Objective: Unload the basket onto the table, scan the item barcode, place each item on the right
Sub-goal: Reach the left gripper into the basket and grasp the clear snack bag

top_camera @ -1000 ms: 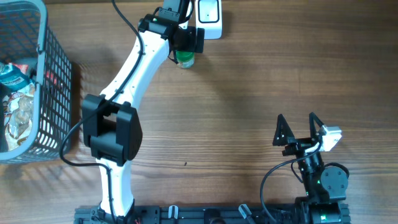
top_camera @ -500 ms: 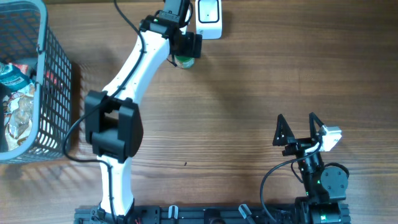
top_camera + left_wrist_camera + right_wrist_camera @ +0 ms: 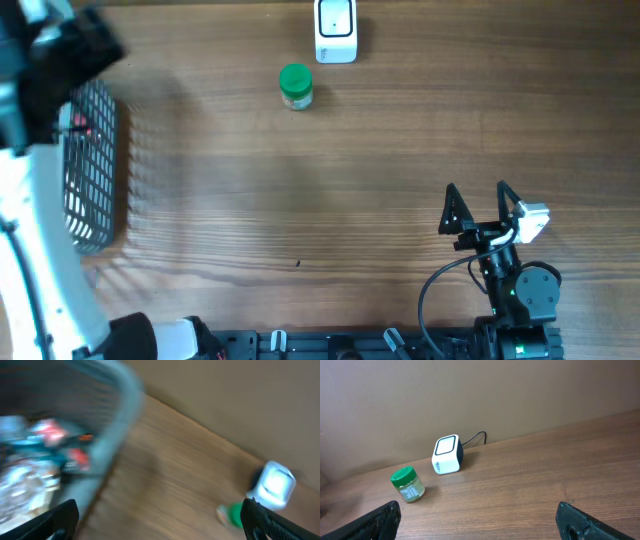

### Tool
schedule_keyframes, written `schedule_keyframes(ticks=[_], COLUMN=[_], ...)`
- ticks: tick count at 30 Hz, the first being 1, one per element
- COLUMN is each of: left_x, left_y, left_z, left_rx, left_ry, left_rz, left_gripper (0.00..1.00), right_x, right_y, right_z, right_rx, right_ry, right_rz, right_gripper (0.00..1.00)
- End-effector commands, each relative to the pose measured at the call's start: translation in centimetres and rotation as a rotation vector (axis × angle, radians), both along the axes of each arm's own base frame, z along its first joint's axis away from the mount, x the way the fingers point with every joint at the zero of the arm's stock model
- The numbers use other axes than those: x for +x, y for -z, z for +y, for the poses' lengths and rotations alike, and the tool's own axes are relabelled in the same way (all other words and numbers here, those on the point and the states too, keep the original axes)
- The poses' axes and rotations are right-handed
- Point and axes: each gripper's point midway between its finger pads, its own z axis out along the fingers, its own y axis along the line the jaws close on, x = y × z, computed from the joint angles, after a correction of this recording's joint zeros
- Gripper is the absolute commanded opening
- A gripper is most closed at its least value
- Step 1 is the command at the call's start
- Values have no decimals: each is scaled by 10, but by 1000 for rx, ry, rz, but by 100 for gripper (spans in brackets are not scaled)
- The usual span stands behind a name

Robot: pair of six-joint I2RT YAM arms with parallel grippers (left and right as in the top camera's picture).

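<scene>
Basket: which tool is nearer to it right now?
Left. The left tool hangs over the basket; the right tool sits far across the table.

White left arm, black pointed right claw, looping black cable

A grey wire basket stands at the left edge of the wooden desk. Blurred packets lie inside it. A plain brown wall rises behind.

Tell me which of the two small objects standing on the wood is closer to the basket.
The jar with the green lid; the white scanner stands farther from the basket.
</scene>
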Motion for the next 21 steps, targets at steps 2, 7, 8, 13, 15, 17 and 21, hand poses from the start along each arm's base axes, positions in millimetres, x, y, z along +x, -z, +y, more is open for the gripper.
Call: schedule_keyframes(ticks=[2,7,8,13,15,17,21], left_x=[-51,-74,-77,-72,-65,-59,-51], left_y=[-3,22,28,68,94,119,167], left_z=[80,127,130,146,150,155,167], left_rx=[-13,-49,-60,-55,-60,-63,-74], left_ry=[-250,-388,-399,-344,-297,-249,-193], left_rz=[17,97,119,268,353,430,562], left_gripper=[100,100,100,100,100,100,100], right_x=[0,0,0,0,0,0,0], right_y=[-2,-2,-2,-2,-2,-2,-2], right_z=[-2,-2,-2,-2,-2,-2,-2], right_rx=[-16,-17,-16,-16,-16,-16,-16], right_ry=[11,11,11,11,11,11,11], right_rz=[-12,-12,-12,-12,-12,-12,-12], right_gripper=[100,100,100,100,100,100,100])
